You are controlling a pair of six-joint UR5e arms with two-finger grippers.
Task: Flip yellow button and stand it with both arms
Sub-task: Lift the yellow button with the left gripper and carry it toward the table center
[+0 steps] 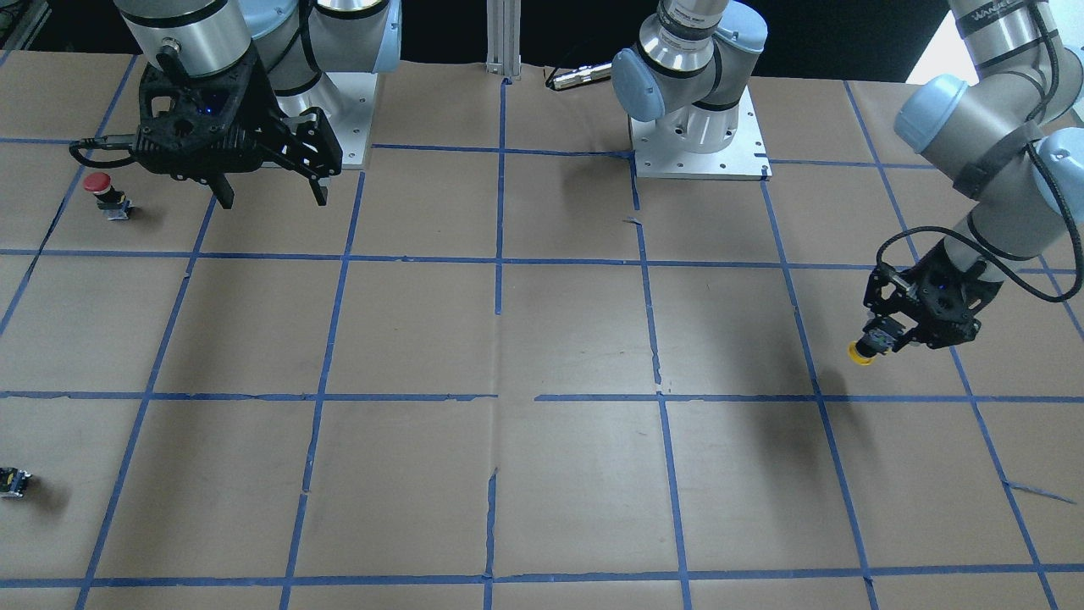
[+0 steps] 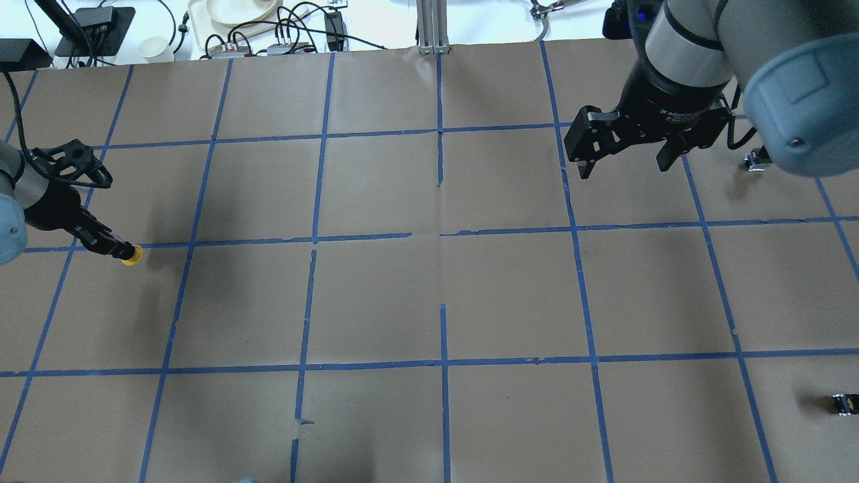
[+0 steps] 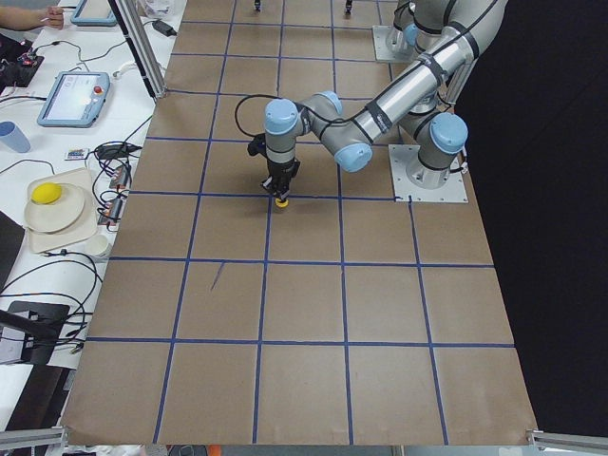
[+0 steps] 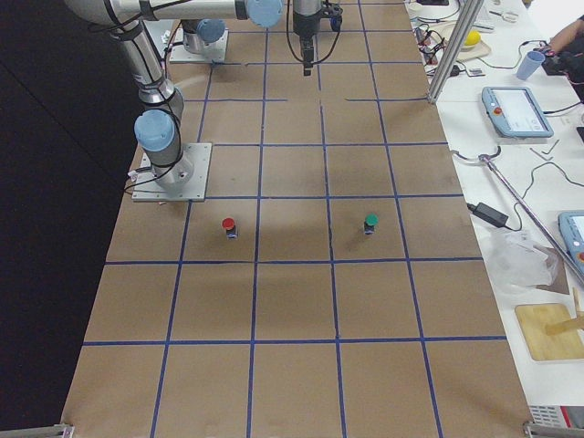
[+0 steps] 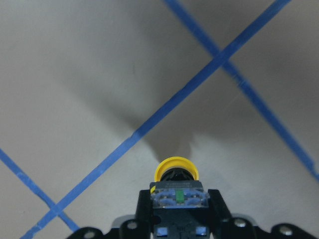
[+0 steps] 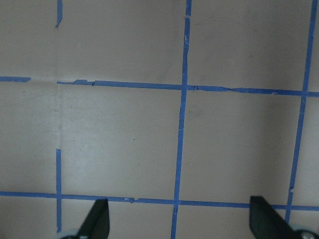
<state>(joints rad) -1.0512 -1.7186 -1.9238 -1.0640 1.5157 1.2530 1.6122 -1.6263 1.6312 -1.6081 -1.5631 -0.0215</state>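
My left gripper is shut on the black-grey body of the yellow button and holds it above the paper with its cap tilted down and outward. The left wrist view shows the yellow cap beyond the clamped body, over bare paper beside a blue tape line. The overhead view shows the button at the far left, at the tip of the left gripper. My right gripper is open and empty, hovering near its base. In the overhead view the right gripper is at the upper right.
A red-capped button stands beside my right gripper. A small dark switch block lies at the front view's edge on the right arm's side. A green-capped button shows in the exterior right view. Blue tape lines grid the brown paper.
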